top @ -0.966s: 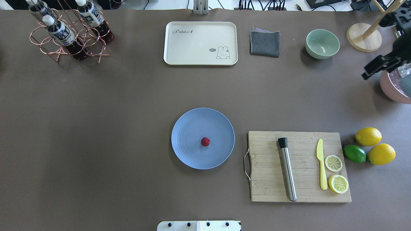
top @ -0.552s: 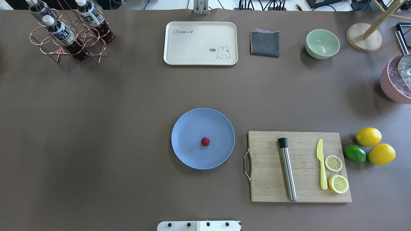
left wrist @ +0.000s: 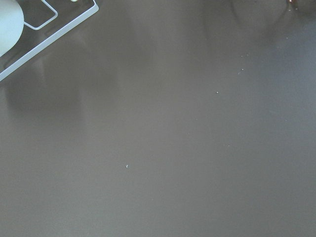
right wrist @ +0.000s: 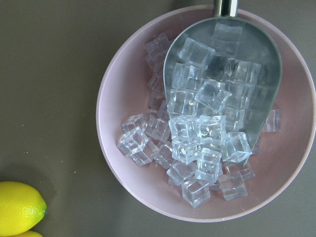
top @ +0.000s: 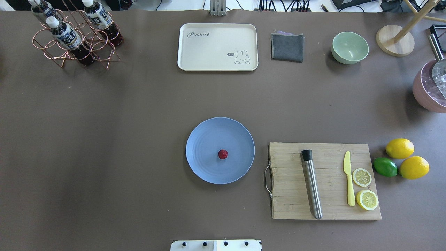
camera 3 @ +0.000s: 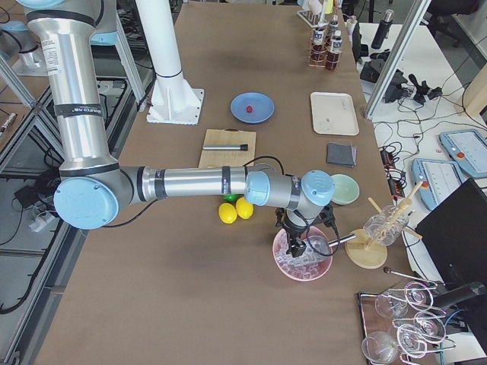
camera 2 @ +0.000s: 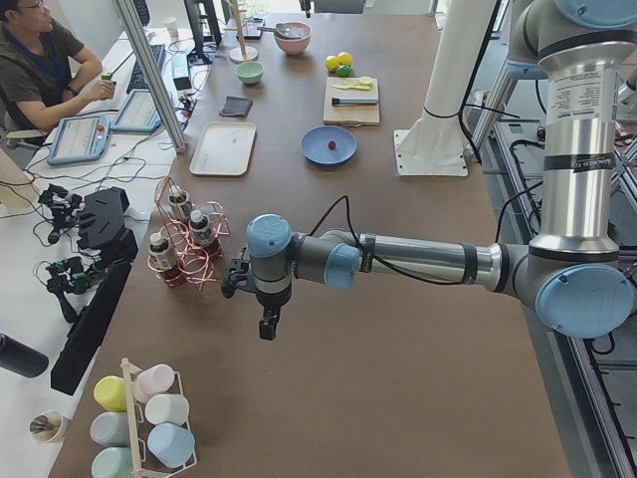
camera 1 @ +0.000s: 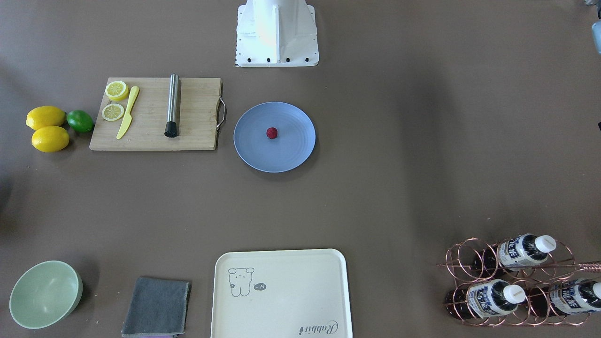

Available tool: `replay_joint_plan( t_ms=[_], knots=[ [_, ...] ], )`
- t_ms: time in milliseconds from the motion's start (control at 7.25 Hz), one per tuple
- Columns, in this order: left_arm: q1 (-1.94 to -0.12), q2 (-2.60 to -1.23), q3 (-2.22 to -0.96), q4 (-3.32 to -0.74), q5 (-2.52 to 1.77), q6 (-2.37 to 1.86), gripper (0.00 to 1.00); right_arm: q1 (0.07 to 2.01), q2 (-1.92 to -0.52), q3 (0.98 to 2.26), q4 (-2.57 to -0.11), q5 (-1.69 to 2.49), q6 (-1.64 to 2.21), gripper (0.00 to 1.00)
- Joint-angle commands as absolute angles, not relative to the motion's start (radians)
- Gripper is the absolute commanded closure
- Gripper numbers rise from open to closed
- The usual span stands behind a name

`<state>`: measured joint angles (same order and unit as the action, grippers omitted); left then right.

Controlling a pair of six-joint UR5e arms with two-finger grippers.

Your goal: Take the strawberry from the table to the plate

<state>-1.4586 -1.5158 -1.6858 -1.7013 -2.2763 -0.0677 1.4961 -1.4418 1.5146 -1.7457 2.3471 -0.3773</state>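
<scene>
The strawberry (top: pixel 223 154), small and dark red, lies near the middle of the pale blue plate (top: pixel 205 139) on the brown table (top: pixel 122 139); the front-facing view also shows the strawberry (camera 1: pixel 272 133) on the plate (camera 1: pixel 291 150). No arm reaches into the overhead view. My left gripper (camera 2: pixel 267 324) hangs over bare table near the bottle rack, far from the plate, seen only in the left side view. My right gripper (camera 3: pixel 295 245) hovers over the pink ice bowl, seen best in the right side view. I cannot tell whether either is open or shut.
Right of the plate lies a cutting board (top: pixel 289 195) with a steel muddler (top: pixel 312 184), yellow knife (top: pixel 348 177) and lemon slices. Lemons and a lime (top: pixel 385 167) sit beyond it. Cream tray (top: pixel 217 47), grey cloth (top: pixel 287 47), green bowl (top: pixel 349 47), bottle rack (top: pixel 75 38) and pink ice bowl (right wrist: pixel 123 89) line the edges.
The right gripper, seen at the overhead view's right edge a second ago, has left that view. The strawberry and plate have not moved.
</scene>
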Motion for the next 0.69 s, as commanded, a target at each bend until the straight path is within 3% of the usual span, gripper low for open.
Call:
replay_joint_plan(
  t_ms=[0,552],
  knots=[
    [-1.459,-1.516,-1.687,-1.703,-2.298,-0.074,0.03,1.497,-1.443,1.516,-1.746,2.347,-0.377,0.0],
    [-1.459,-1.517,-1.686,-1.703,-2.298,-0.074,0.03,1.497,-1.443,1.513,-1.746,2.341,-0.377,0.0]
  ],
)
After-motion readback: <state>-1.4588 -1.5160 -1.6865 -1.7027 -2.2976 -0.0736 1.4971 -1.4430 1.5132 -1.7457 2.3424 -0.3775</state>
